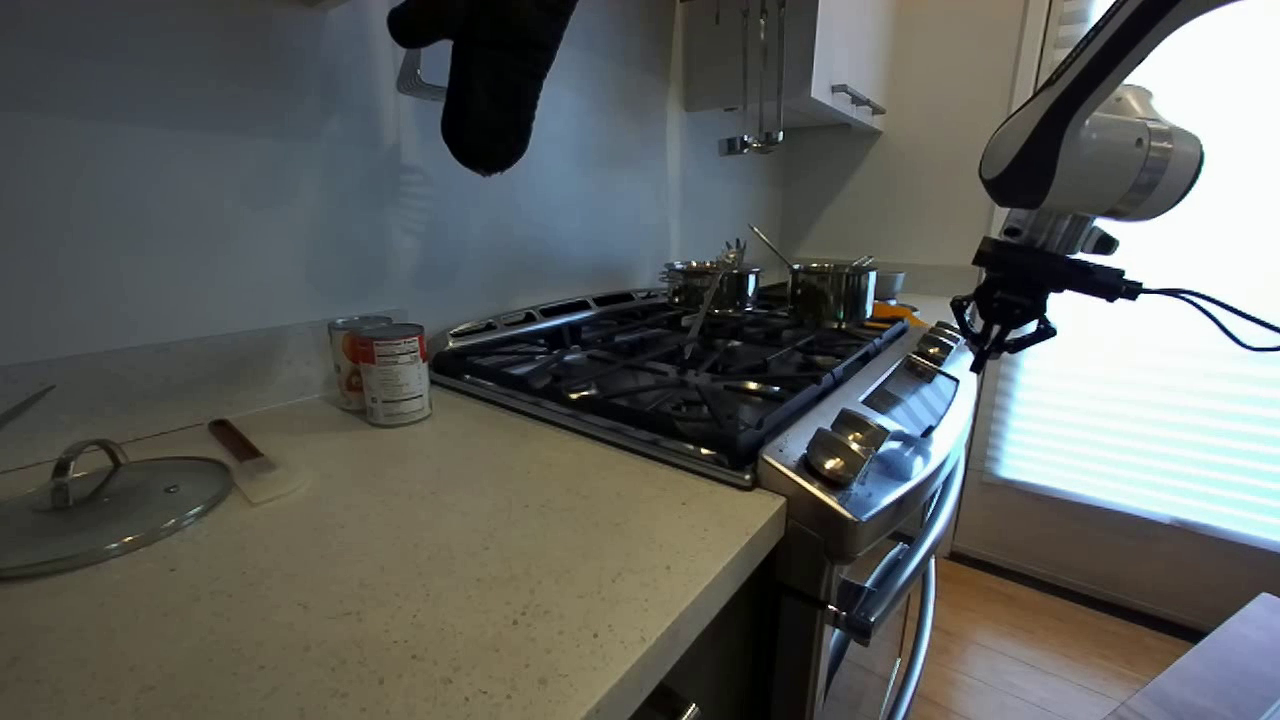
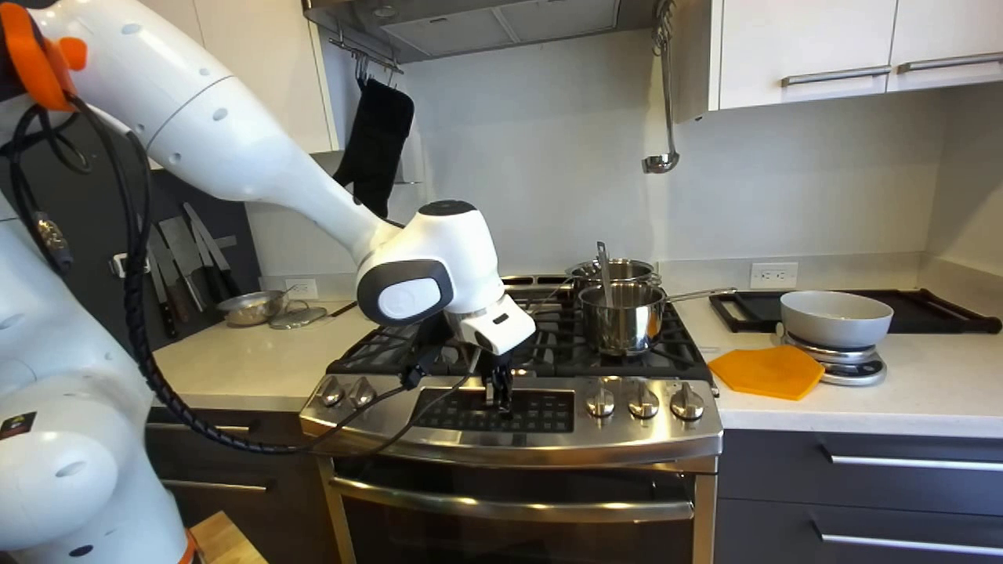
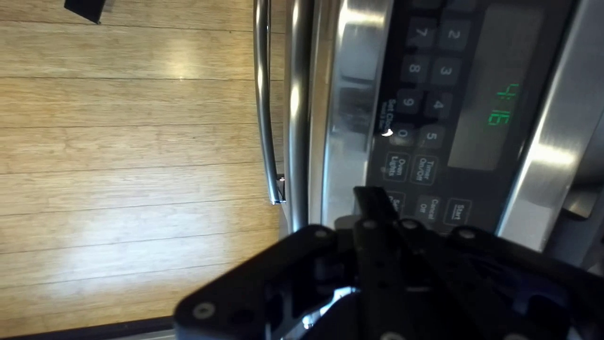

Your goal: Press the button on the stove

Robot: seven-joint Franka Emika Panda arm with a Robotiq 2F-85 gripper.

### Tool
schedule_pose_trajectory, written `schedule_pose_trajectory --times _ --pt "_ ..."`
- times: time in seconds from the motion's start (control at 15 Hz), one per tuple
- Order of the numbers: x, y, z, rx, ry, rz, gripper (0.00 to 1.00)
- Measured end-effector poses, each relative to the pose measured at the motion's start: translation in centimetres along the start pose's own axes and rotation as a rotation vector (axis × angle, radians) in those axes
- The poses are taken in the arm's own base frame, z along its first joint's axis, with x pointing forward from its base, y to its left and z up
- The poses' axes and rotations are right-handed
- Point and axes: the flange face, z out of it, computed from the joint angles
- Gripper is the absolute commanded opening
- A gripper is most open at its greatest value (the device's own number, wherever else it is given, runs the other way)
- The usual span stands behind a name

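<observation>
The stove [image 1: 800, 475] is a stainless-steel range with black grates and a slanted front strip. It also shows in an exterior view [image 2: 509, 453], with knobs on both sides of a dark touch panel [image 2: 439, 411]. In the wrist view the panel [image 3: 465, 186] has number keys, a green 4:16 display [image 3: 502, 106], and Start [image 3: 457, 212], Cancel Off [image 3: 427, 209], Timer On/Off [image 3: 424, 170] and Oven Lights [image 3: 396, 166] buttons. My gripper [image 2: 500, 401] is shut and empty, pointing down over the panel. Its tips [image 3: 375, 196] partly cover one button in the wrist view; contact cannot be told.
Steel pots [image 2: 623, 317] stand on the grates. An orange mat [image 2: 768, 372] and a grey bowl [image 2: 835, 317] on a scale are on the right counter in that view. The oven handle [image 2: 509, 509] juts out below the strip. Cans [image 1: 395, 375] and a glass lid [image 1: 130, 505] are on the counter.
</observation>
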Motion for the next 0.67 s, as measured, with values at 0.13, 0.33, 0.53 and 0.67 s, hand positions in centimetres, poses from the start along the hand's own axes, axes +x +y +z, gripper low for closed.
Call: schedule_pose_trajectory --times 0.13,0.33,0.53,0.67 --pt "0.0 0.3 0.6 0.0 -0.014 0.01 0.0" --pt "0.1 0.3 1.2 0.016 -0.034 0.014 0.0" --pt "0.2 0.1 1.6 0.043 -0.051 0.01 0.0" --pt "0.3 -0.1 1.9 0.061 -0.059 0.009 0.0"
